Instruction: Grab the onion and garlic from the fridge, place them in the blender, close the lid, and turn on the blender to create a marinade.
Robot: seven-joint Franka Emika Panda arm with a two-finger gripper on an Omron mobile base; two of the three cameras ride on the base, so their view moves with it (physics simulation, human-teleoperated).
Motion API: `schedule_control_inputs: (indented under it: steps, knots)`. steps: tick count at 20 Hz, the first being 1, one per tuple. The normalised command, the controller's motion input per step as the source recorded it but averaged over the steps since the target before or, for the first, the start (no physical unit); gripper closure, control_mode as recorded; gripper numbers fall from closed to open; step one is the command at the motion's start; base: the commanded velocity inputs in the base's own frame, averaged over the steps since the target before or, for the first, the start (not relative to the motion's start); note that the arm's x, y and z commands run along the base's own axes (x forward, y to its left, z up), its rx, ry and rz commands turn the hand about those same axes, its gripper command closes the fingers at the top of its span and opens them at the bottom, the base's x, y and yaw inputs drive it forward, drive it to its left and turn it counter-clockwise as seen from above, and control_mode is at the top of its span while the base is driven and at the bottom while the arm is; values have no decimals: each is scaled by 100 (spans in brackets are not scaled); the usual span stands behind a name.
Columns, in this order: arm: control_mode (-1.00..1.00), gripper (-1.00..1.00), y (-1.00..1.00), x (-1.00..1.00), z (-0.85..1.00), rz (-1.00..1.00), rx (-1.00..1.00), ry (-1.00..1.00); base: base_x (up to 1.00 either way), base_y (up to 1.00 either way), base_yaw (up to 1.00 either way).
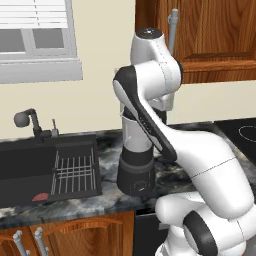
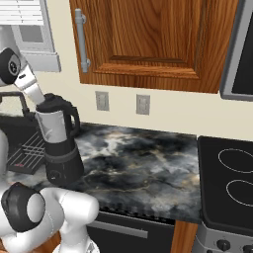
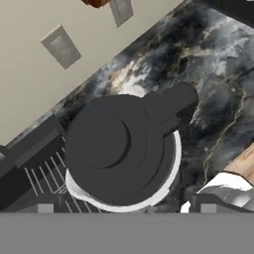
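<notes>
I am looking straight down on the blender [image 3: 121, 156] through the hand view. Its lid [image 3: 111, 146] is a black domed cap with a raised round middle, and it sits on the jar, with a thin band of the pale rim showing around its lower edge. The black handle [image 3: 171, 106] juts out from the jar toward the open stretch of marbled counter [image 3: 218, 74]. The gripper [image 3: 126, 208] hangs above the lid with its fingers spread wide and nothing between them.

From the right base view, the blender [image 2: 58, 143] stands on the dark counter [image 2: 143, 158] just beside the sink [image 2: 22, 148], its clear tapered jar on a black base with a front knob [image 2: 53, 175]. Two wall outlets [image 2: 102, 101] sit on the wall behind it, and the stove [image 2: 230, 178] lies well apart on the far side of the counter from it.
</notes>
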Motion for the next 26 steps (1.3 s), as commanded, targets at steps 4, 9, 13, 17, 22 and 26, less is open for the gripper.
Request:
schedule_control_inputs:
  steps: [4,9,13,17,22,26]
  knots:
    - [-100,-100,-1,-95,4,0,0,-6,0,0,0]
    - [-100,-100,-11,-97,0,2,0,0,0,0,0]
    - [-100,-100,-6,-77,0,5,0,0,0,0,0]
    - [-100,-100,-1,-40,-18,7,0,3,0,0,0]
    - [-100,-100,0,-9,-10,9,0,1,0,0,0]
    - [-100,-100,-1,0,-20,10,0,7,0,0,0]
